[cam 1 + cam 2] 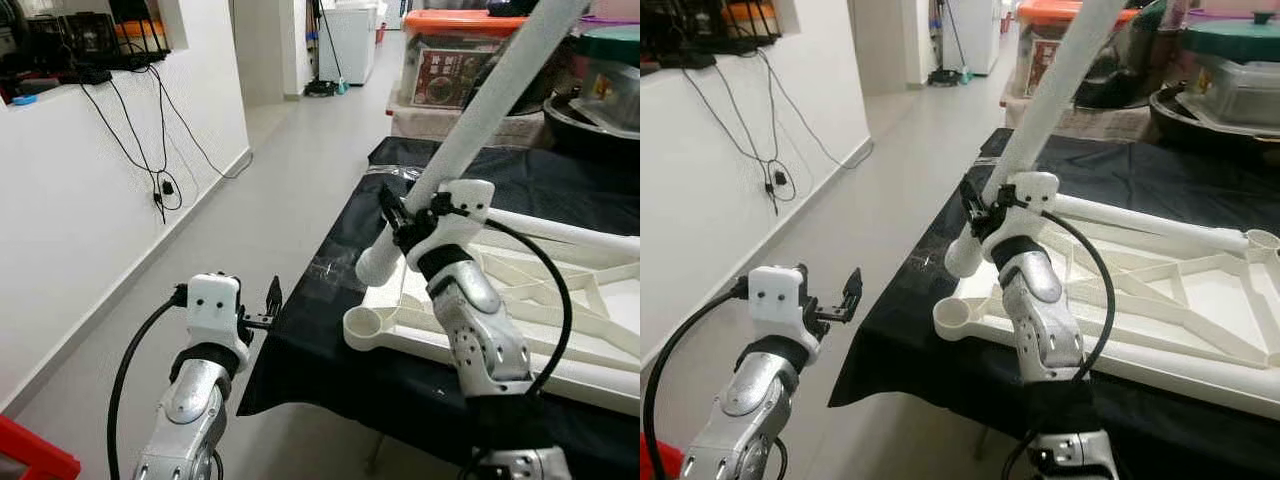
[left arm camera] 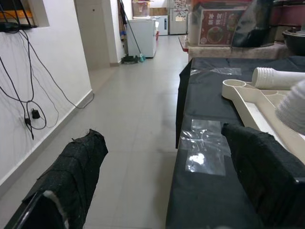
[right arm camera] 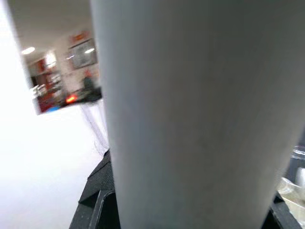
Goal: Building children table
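Left eye view: the right gripper (image 1: 392, 222) is clamped around a long white table leg (image 1: 492, 100), gripping it near its lower, rounded end while the rest of the tube slants up and away past the top of the frame. Directly beneath that gripper lies the white table frame (image 1: 560, 300), flat on a black cloth (image 1: 330, 330) covering the table, its round corner socket (image 1: 362, 327) just below and beside the leg's lower end; whether the two touch cannot be told. In the right wrist view the leg (image 3: 190, 114) stands close before the lens between the 2 black fingers (image 3: 97, 200). The left gripper (image 1: 270, 305) hovers off the cloth's near edge, over the grey tiled floor (image 1: 250, 200), its 2 padded fingers (image 2: 71, 176) spread wide and holding nothing. Ahead of it in the left wrist view, a strip of clear tape (image 2: 202, 148) lies on the cloth, with the frame's socket (image 2: 233, 88) beyond. Cables (image 1: 150, 150) hang down the white wall to the left gripper's outer side.
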`<state>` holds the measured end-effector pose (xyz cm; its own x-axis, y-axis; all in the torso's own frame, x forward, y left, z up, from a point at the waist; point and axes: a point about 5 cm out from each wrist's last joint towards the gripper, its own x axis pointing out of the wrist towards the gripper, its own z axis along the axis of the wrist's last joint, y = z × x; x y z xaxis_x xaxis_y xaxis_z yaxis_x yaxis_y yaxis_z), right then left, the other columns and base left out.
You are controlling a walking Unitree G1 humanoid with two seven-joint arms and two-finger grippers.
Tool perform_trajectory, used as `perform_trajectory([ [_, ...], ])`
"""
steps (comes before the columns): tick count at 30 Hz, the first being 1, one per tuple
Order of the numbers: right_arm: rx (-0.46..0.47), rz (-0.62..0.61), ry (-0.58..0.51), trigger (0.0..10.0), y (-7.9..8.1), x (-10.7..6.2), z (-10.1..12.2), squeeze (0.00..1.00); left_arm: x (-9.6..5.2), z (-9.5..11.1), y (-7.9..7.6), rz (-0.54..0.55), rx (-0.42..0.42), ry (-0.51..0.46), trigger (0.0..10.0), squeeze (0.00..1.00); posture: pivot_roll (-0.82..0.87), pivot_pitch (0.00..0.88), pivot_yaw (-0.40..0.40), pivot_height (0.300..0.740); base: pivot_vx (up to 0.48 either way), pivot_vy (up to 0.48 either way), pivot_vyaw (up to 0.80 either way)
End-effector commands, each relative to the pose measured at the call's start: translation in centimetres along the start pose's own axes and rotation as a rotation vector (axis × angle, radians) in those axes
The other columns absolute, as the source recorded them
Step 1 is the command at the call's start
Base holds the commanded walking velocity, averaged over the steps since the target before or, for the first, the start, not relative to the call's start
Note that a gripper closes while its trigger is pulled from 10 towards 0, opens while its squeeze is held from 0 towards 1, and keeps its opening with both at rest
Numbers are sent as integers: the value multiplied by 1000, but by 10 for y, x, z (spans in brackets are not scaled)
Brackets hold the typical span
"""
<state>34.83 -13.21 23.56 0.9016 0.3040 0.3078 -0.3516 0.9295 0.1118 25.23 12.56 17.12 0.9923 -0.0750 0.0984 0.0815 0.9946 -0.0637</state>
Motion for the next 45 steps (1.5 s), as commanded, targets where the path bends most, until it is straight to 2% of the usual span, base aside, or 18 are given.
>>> perform_trajectory([
  [1, -3, 38, -20, 10000, -2, 6, 5, 0, -5, 1, -2, -8, -11, 11, 10000, 0, 28, 39, -26, 740, 0, 0, 0],
  [5, -10, 82, -11, 10000, -10, 16, 9, 0, -11, 1, -5, -39, -14, 20, 10000, 0, 44, 79, -35, 740, 0, 0, 0],
  [7, 22, 146, 6, 10000, -15, 26, 13, 0, -16, 0, -8, -79, -9, 32, 10000, 0, 73, 105, -29, 740, 0, 0, 0],
  [9, 36, 169, 13, 10000, -15, 29, 14, 0, -18, 0, -9, -92, -8, 36, 10000, 0, 73, 105, -29, 740, 0, 0, 0],
  [10, 71, 242, 31, 10000, -16, 36, 17, 0, -22, 0, -11, -104, -21, 49, 10000, 0, 87, 134, -17, 740, 0, 0, 0],
  [13, 122, 362, 59, 10000, -15, 43, 19, 0, -28, 2, -17, -130, -27, 58, 10000, 0, 107, 163, -48, 740, 0, 0, 0],
  [18, 149, 477, 80, 10000, -12, 48, 23, 0, -34, 6, -24, -148, -48, 62, 10000, 0, 114, 190, -66, 740, 0, 0, 0],
  [19, 171, 585, 87, 10000, -7, 52, 28, 0, -39, 6, -27, -153, -57, 75, 10000, 0, 115, 201, -69, 740, 0, 0, 0],
  [22, 190, 637, 89, 10000, -6, 53, 30, 0, -41, 6, -28, -154, -62, 83, 10000, 0, 115, 201, -69, 740, 0, 0, 0],
  [24, 192, 735, 95, 10000, -7, 51, 35, 0, -45, 5, -30, -161, -64, 94, 10000, 0, 121, 208, -76, 740, 0, 0, 0],
  [25, 204, 854, 87, 10000, -10, 46, 42, 0, -49, 6, -31, -166, -66, 101, 10000, 0, 130, 206, -80, 740, 0, 0, 0],
  [26, 197, 894, 83, 10000, -12, 43, 44, 0, -49, 6, -31, -165, -67, 104, 10000, 0, 129, 206, -78, 740, 0, 0, 0],
  [32, 188, 937, 99, 10000, -21, 38, 44, 0, -50, 5, -30, -159, -68, 115, 10000, 0, 127, 197, -78, 740, 0, 0, 0],
  [37, 136, 957, 144, 10000, -34, 29, 36, 0, -51, 4, -32, -160, -71, 122, 10000, 0, 126, 183, -72, 740, 0, 0, 0],
  [45, 82, 1005, 168, 10000, -39, 20, 28, 0, -51, 3, -35, -173, -70, 124, 10000, 0, 131, 166, -64, 740, 0, 0, 0],
])
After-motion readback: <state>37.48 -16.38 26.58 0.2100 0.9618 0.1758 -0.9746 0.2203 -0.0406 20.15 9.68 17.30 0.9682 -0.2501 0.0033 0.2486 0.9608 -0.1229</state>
